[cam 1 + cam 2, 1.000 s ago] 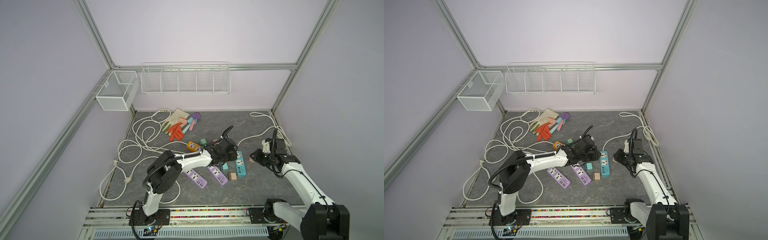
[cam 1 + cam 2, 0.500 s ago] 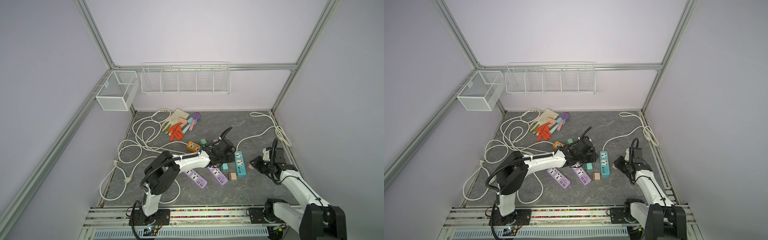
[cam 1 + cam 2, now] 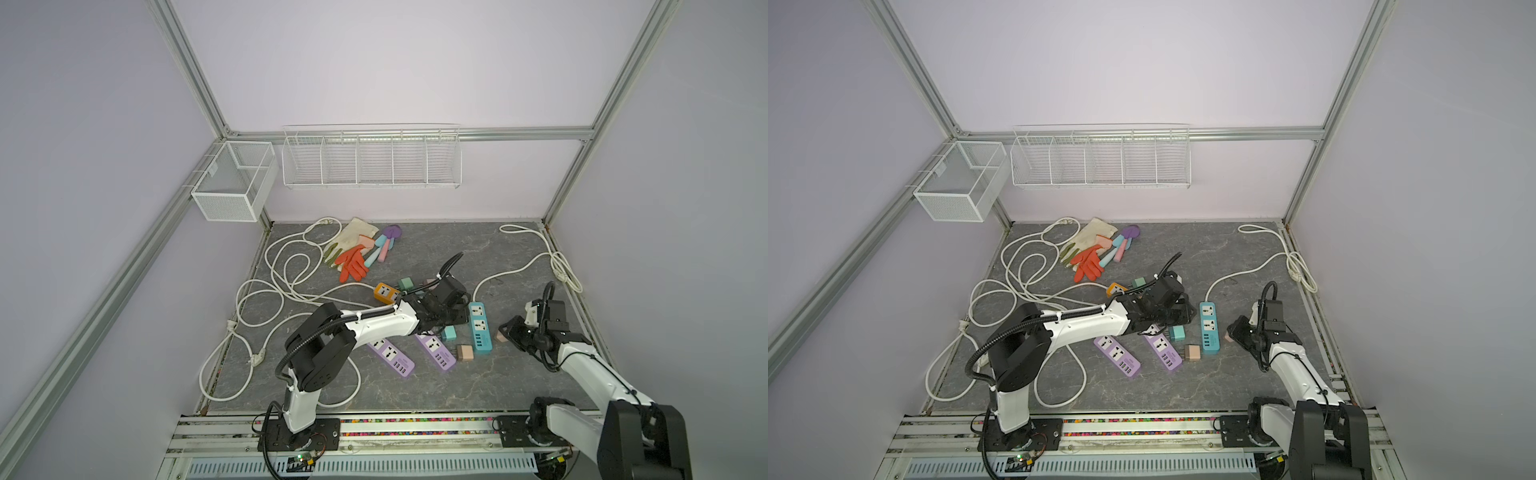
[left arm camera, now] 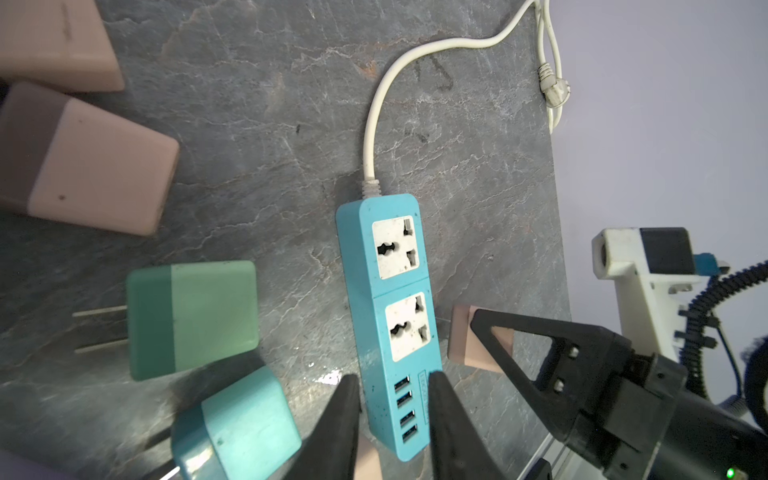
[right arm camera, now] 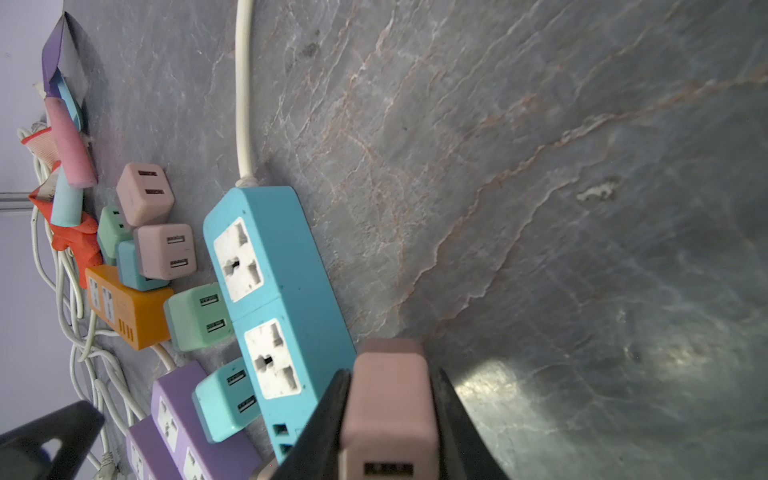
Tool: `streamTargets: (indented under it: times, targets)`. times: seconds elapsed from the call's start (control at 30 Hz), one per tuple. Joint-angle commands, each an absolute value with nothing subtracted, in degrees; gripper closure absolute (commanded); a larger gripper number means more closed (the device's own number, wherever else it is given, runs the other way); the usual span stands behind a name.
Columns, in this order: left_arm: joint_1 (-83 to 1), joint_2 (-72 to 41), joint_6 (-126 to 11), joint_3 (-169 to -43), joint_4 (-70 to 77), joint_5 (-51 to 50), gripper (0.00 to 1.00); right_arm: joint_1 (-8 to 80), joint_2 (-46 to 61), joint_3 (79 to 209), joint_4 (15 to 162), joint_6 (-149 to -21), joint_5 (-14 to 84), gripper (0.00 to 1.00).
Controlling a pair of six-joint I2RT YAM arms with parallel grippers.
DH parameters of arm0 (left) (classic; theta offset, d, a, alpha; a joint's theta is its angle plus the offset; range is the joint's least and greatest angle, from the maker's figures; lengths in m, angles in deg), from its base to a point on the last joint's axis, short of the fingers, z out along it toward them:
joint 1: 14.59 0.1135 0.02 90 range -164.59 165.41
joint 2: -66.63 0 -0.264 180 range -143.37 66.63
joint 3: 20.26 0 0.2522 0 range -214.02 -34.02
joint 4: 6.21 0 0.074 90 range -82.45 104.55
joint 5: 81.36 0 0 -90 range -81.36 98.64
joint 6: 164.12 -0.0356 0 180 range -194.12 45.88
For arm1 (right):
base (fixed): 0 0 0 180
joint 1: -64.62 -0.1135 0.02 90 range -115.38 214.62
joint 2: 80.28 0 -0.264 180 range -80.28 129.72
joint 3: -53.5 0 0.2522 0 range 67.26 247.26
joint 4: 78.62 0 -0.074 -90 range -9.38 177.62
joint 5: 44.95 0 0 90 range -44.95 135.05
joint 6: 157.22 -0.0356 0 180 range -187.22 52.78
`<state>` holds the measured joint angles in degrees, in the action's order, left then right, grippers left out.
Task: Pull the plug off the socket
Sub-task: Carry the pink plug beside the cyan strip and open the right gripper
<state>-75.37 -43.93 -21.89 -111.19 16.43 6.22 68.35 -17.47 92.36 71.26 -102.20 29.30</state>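
Right wrist view showed the right gripper [image 5: 390, 376] clenched on the pink plug [image 5: 388, 411], a black finger pressed against each side of it and its USB port facing the camera. The plug was out of the socket and sat low over the grey tabletop [image 5: 561, 166], just beside the long edge of the blue power strip [image 5: 266, 274], near the strip's USB end. Whether it rested on the tabletop could not be told. Both white sockets on the strip stood empty, and its white cord [image 5: 243, 104] ran off from the far end.

In the left wrist view the left gripper [image 4: 392, 380] hung open near the strip, not touching it. A green adapter [image 4: 195, 318] and a teal adapter [image 4: 237, 424] lay loose on the other side of the strip, prongs showing.

In a top view two purple power strips [image 3: 415, 353] lay near the front by the left arm, and an orange power strip [image 3: 385, 292] sat behind it.
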Motion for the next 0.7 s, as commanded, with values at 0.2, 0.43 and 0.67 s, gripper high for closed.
streamTargets:
  times: [0.2, 0.43, 0.67]
  targets:
    - [-75.50, -41.58, -21.43, -109.54, 15.46, 7.53, 0.69, 68.81, -16.57, 92.66, 69.75, -104.09, 30.99, 0.50]
    - [-75.28, -39.20, -22.76, -108.80, 16.95, 9.18, 0.69, 68.84, -21.93, 94.01, 64.53, -103.09, 34.27, 0.28]
    - [-72.15, -32.69, -25.54, -105.78, 20.18, 12.38, 0.62, 68.84, -26.10, 99.93, 56.99, -98.99, 39.45, 0.10]
